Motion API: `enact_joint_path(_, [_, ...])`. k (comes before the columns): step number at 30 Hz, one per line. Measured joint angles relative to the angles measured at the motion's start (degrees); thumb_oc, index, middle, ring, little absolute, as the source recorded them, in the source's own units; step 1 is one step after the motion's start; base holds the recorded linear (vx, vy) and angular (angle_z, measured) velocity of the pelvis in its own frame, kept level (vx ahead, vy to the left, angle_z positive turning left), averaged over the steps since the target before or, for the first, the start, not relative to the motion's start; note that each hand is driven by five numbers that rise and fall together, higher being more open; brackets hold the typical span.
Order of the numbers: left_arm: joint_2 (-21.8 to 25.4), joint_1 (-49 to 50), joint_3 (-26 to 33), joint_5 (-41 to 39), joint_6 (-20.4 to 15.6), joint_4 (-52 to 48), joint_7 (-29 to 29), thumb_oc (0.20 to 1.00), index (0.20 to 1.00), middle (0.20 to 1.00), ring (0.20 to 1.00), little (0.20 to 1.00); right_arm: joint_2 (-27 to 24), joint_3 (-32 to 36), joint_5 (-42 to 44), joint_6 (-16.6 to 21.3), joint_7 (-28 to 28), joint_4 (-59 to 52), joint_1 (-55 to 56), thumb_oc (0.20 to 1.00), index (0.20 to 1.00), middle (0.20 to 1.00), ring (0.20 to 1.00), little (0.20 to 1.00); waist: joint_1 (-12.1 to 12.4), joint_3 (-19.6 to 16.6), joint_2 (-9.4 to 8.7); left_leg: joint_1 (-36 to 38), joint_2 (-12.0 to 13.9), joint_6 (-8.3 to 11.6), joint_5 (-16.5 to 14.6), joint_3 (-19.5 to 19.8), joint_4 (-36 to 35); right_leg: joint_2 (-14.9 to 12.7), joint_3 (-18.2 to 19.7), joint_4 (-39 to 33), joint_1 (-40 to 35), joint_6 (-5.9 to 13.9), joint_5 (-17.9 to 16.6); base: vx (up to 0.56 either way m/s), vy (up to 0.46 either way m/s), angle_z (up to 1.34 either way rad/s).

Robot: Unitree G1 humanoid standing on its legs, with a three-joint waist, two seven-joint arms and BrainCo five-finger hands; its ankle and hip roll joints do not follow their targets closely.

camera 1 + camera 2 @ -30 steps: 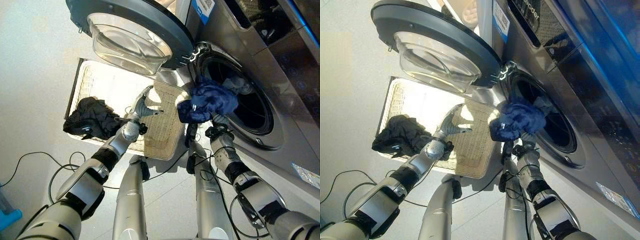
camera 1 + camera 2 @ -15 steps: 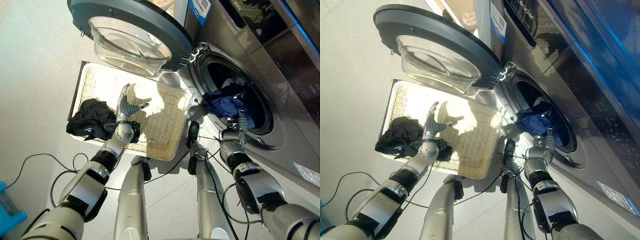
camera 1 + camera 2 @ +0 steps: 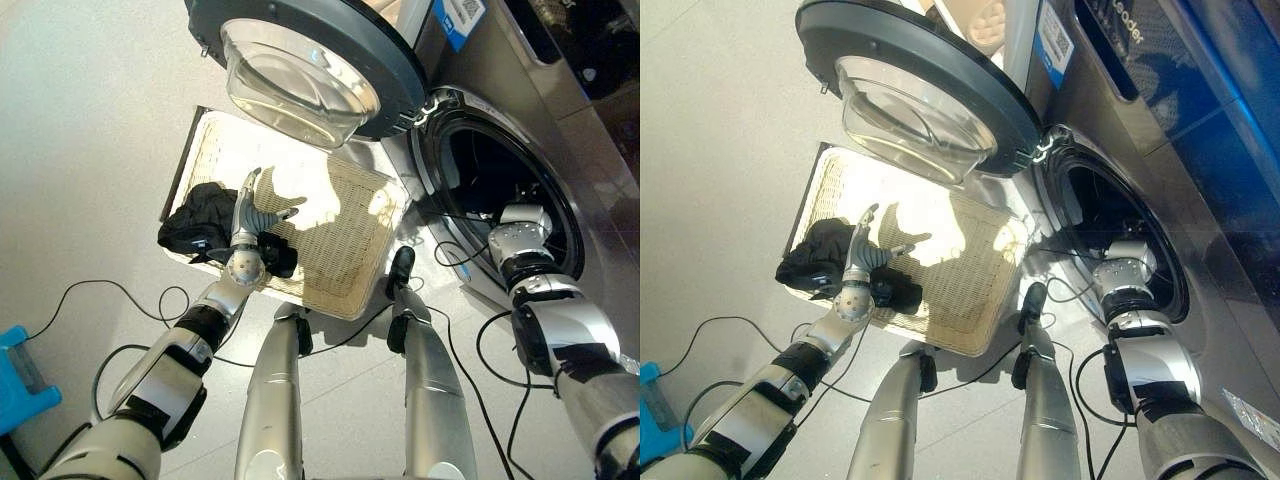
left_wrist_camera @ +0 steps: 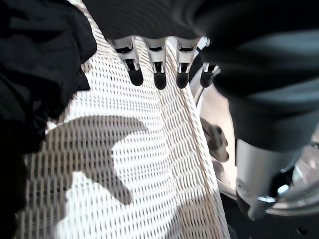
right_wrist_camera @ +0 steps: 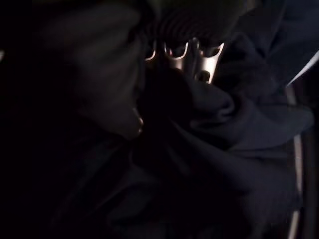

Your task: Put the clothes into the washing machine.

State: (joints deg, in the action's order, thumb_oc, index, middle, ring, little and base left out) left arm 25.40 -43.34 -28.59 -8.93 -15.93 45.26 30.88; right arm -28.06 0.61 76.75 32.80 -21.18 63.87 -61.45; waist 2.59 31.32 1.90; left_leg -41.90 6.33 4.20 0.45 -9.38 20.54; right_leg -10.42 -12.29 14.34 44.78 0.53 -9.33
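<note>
Left hand (image 3: 250, 207) hovers over the white woven basket (image 3: 350, 265) on the floor, fingers straight and spread, thumb out to the right, holding nothing. Just left of it, at the basket's left end, lies a heap of black clothes (image 3: 197, 222), and a smaller black piece (image 3: 277, 254) sits by the wrist. Its own wrist view shows the dark fingertips (image 4: 160, 79) apart above the bare weave, with the black heap (image 4: 35, 64) off to one side and not touched.

Above the basket, on the far side, hangs the washing machine door (image 3: 925, 85), swung wide open, its clear bowl facing down.

To the right stands the washing machine (image 3: 1140, 130), and the right arm reaches through its round opening (image 3: 500, 190) into the dark drum. From the head views the arm shows up to the wrist, the rest lost in shadow. The right wrist view gives more: the right hand (image 5: 187, 57) sits inside the drum with its fingers against a crumpled dark blue garment (image 5: 234, 129). Whether those fingers are curled on the cloth or loose, I cannot tell.
</note>
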Motion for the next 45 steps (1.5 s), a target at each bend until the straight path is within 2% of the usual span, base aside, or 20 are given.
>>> enact_joint_path(9, [0.42,1.58,0.02,-1.31,0.04,-1.24,-0.11,1.0,1.0,1.0,1.0,1.0,-0.36,-1.03,-4.85,0.52,-7.27,-0.8,0.49,0.2,0.2,0.2,0.2,0.2,-0.21,0.1,0.15,-0.15,0.05,-0.07,-0.14,0.01,0.4,-0.01,-0.05,0.08,0.02,0.0,-0.02,0.0,0.0,0.0])
enact_joint_path(10, [0.41,1.61,0.03,-1.3,0.04,-1.21,-0.11,1.0,1.0,1.0,1.0,1.0,-0.36,-1.13,-5.83,0.48,-7.85,-0.8,0.66,0.285,0.285,0.285,0.285,0.285,-0.13,0.1,0.15,-0.15,0.06,-0.07,-0.14,0.01,0.39,-0.01,-0.05,0.08,0.02,-0.01,-0.03,0.0,0.0,0.0])
enact_joint_path(11, [0.42,1.6,0.03,-1.3,0.04,-1.2,-0.11,1.0,1.0,1.0,1.0,1.0,-0.38,-1.17,-7.03,0.25,-8.62,-0.8,0.8,1.0,1.0,1.0,1.0,1.0,-0.23,0.1,0.15,-0.15,0.06,-0.08,-0.15,0.01,0.41,0.0,-0.05,0.08,0.02,-0.01,-0.03,0.0,0.0,0.0])
enact_joint_path(13, [0.42,1.45,0.04,-1.29,0.04,-0.98,-0.12,1.0,1.0,1.0,1.0,1.0,-0.51,-1.17,-8.24,-1.08,-8.82,-0.77,0.91,1.0,1.0,1.0,1.0,1.0,-0.25,0.1,0.15,-0.15,0.07,-0.08,-0.15,0.01,0.4,0.0,-0.05,0.08,0.02,-0.02,-0.05,0.0,0.0,0.0])
enact_joint_path(15, [0.36,1.09,0.03,-1.28,0.05,-0.34,-0.21,1.0,1.0,1.0,1.0,1.0,-0.91,-1.54,-9.64,-4.35,-8.02,-0.22,1.04,1.0,1.0,1.0,1.0,1.0,-0.31,0.09,0.14,-0.1,0.09,-0.08,-0.14,0.02,0.4,0.0,-0.07,0.1,-0.04,-0.03,-0.06,0.0,0.0,0.0])
enact_joint_path(16, [0.37,0.78,0.04,-1.24,0.05,0.3,-0.49,1.0,1.0,1.0,1.0,1.0,-1.85,-3.02,-11.01,-8.63,-6.89,1.47,0.87,1.0,1.0,1.0,1.0,1.0,-0.24,0.09,0.14,0.01,0.09,-0.08,-0.14,0.01,0.42,0.0,-0.06,0.11,-0.12,-0.03,-0.06,0.0,0.0,0.0])
enact_joint_path(17, [0.37,0.78,0.04,-1.24,0.05,0.3,-0.49,1.0,1.0,1.0,1.0,1.0,-1.85,-3.02,-11.01,-8.63,-6.89,1.47,0.87,1.0,1.0,1.0,1.0,1.0,-0.24,0.09,0.14,0.01,0.09,-0.08,-0.14,0.01,0.42,0.0,-0.06,0.11,-0.12,-0.03,-0.06,0.0,0.0,0.0])
enact_joint_path(18, [0.45,0.54,0.04,-1.18,0.22,1.02,-0.52,1.0,1.0,1.0,1.0,1.0,-2.5,-3.82,-12.29,-11.95,-5.88,2.57,0.87,1.0,1.0,1.0,1.0,1.0,-0.28,0.09,0.14,0.19,0.09,-0.09,-0.14,0.02,0.42,0.0,-0.07,0.11,-0.32,-0.03,-0.06,0.0,0.0,0.0])
enact_joint_path(20, [0.46,0.29,0.03,-0.95,0.38,1.35,-0.54,1.0,1.0,1.0,1.0,1.0,-2.82,-4.06,-13.46,-13.96,-5.12,3.5,0.83,1.0,1.0,1.0,1.0,1.0,-0.31,0.09,0.14,0.26,0.09,-0.1,-0.12,0.03,0.43,0.0,-0.08,0.11,-0.41,-0.04,-0.07,0.0,0.0,0.0])
enact_joint_path(21, [0.46,-0.15,0.01,-0.21,0.46,2.17,-0.53,1.0,1.0,1.0,1.0,1.0,-3.41,-5.6,-14.84,-16.72,-3.98,4.81,0.74,1.0,1.0,1.0,1.0,1.0,-0.3,0.09,0.13,0.27,0.1,-0.13,-0.09,0.09,0.41,0.0,-0.16,0.11,-0.46,-0.04,-0.07,0.0,0.0,0.0])
enact_joint_path(23, [0.57,-0.51,0.01,1.4,0.75,3.1,-0.46,1.0,1.0,1.0,1.0,1.0,-3.52,-5.87,-16.11,-19.04,-3.55,5.32,0.96,1.0,1.0,1.0,1.0,1.0,-0.35,0.09,0.13,0.27,0.09,-0.14,-0.08,0.09,0.4,-0.01,-0.18,0.1,-0.46,-0.04,-0.07,0.0,0.0,0.0])
enact_joint_path(30, [0.65,-2.31,-0.19,6.53,4.49,7.58,-0.3,1.0,1.0,1.0,1.0,1.0,-3.52,-10.15,-28.02,-27.38,-4.08,6.7,0.93,1.0,1.0,1.0,1.0,1.0,-0.43,0.08,0.12,0.24,0.08,-0.14,-0.08,0.14,0.15,-0.01,-0.3,0.02,-0.45,-0.03,-0.06,0.0,0.0,0.0])
enact_joint_path(35, [1.12,-3.8,-1.83,13.4,10.22,12.45,1.17,1.0,1.0,1.0,1.0,1.0,-3.36,-15.02,-33.21,-34.62,-5.26,9.36,1.07,1.0,1.0,1.0,1.0,1.0,-0.48,0.08,0.12,0.11,0.05,-0.13,-0.08,0.15,-0.38,-0.05,-0.49,-0.29,-0.35,0.14,0.08,0.0,0.0,0.0])
enact_joint_path(40, [3.7,-5.51,-5.86,24.88,18.08,17.09,3.48,1.0,1.0,1.0,1.0,1.0,-3.07,-15.69,-35.45,-35.68,-9.62,9.79,0.84,1.0,1.0,1.0,1.0,1.0,-1.91,0.08,0.12,-0.82,0.02,-0.21,0.09,0.03,-1.08,-0.07,-0.7,-0.76,0.61,0.23,0.14,0.0,0.007,0.0])
enact_joint_path(42, [4.97,-7.38,-10.18,29.06,21.84,17.95,2.72,1.0,1.0,1.0,1.0,1.0,-3.06,-16.49,-36.34,-35.35,-10.78,9.7,0.94,1.0,1.0,1.0,1.0,1.0,-1.97,0.08,0.12,-1.36,-0.03,-0.24,0.15,-0.14,-1.27,-0.08,-0.6,-0.76,1.32,0.02,-0.02,0.0,0.018,0.0])
enact_joint_path(45, [5.14,-9.73,-12.91,34.67,26.07,20.06,0.63,1.0,1.0,1.0,1.0,1.0,-2.26,-17.08,-37.58,-33.55,-11.75,9.28,1.34,1.0,1.0,1.0,1.0,1.0,-2.54,0.08,0.12,-1.71,-0.03,-0.25,0.16,-0.32,-1.29,-0.07,-0.44,-0.78,1.78,0.07,0.03,0.01,0.044,-0.02])
